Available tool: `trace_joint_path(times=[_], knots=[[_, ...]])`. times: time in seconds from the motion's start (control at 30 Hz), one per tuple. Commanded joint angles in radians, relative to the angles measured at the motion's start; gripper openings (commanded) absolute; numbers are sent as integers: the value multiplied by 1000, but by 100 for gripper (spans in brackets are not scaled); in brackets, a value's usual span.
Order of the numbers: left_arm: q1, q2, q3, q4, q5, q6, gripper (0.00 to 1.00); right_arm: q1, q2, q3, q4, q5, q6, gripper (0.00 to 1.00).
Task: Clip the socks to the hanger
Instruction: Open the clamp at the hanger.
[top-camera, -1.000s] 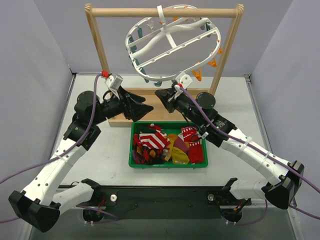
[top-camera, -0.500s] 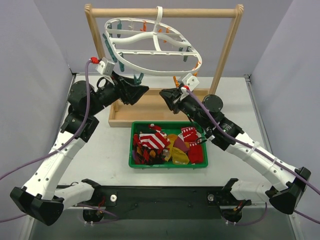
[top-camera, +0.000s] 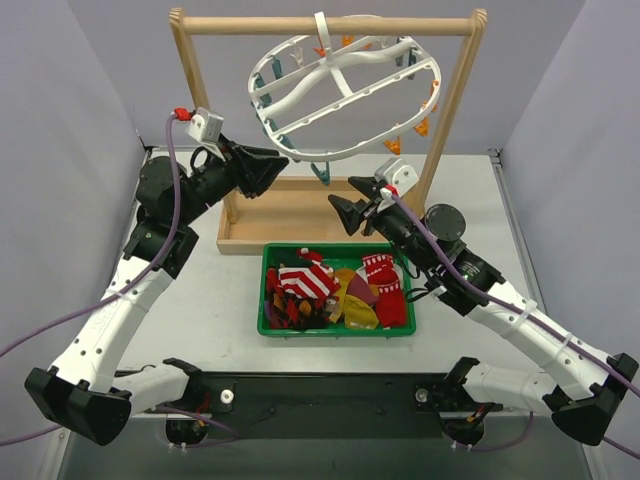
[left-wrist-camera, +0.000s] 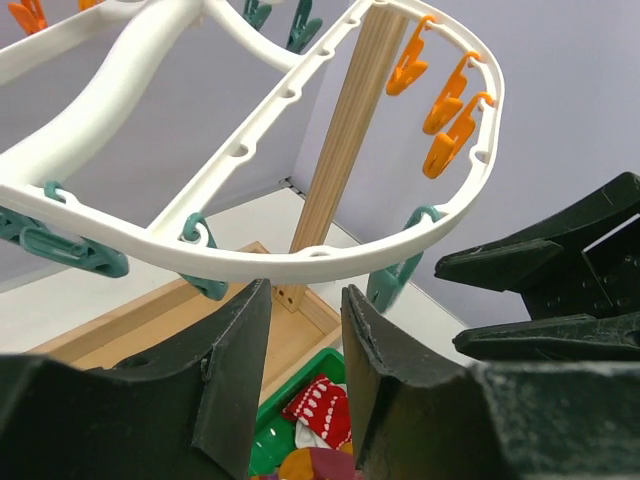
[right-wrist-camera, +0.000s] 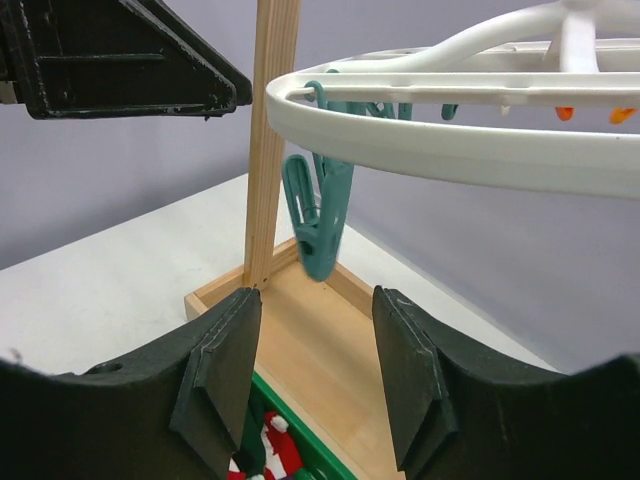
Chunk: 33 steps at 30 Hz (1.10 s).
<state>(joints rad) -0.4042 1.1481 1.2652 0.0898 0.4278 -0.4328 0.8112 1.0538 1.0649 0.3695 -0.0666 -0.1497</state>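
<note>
**Mia:** How were the two grippers?

**Ben:** The left gripper (top-camera: 283, 161) had its fingers spread apart, and nothing was between them. The right gripper (top-camera: 336, 208) was spread apart too, and it held nothing.

**Mia:** What was around them?

**Ben:** A wooden rack (top-camera: 330, 25) stood behind both grippers. One post (right-wrist-camera: 272, 140) of it rose just past the right gripper's left finger. The two grippers pointed at each other, tip to tip, with a gap between them.

**Mia:** Where was the hanger?

**Ben:** The hanger (top-camera: 340, 72) hung from the rack's top bar. It was above both grippers and it was tilted. Its white rim ran across just over the left gripper's fingertips. I could not tell if it touched them.

**Mia:** What did it look like?

**Ben:** It was a white oval with spokes. Orange clips (left-wrist-camera: 445, 120) hung up and to the right of the left gripper. A teal clip (right-wrist-camera: 318, 225) dangled right above the gap in the right gripper, not touching it.

**Mia:** And the socks?

**Ben:** The socks (top-camera: 330, 290) lay piled in a green bin (top-camera: 335, 331), below both grippers and nearer the arm bases. A red-and-white striped one was on top, and a yellow one lay beside it.
</note>
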Motion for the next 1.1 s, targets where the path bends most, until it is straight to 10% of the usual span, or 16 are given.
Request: trace_joint_path(times=[0.0, 1.07], knots=[[15, 12, 52, 60, -34, 12, 44, -14, -51, -16, 43, 34, -16, 49], [48, 10, 68, 60, -93, 51, 42, -172, -143, -80, 46, -62, 50, 61]])
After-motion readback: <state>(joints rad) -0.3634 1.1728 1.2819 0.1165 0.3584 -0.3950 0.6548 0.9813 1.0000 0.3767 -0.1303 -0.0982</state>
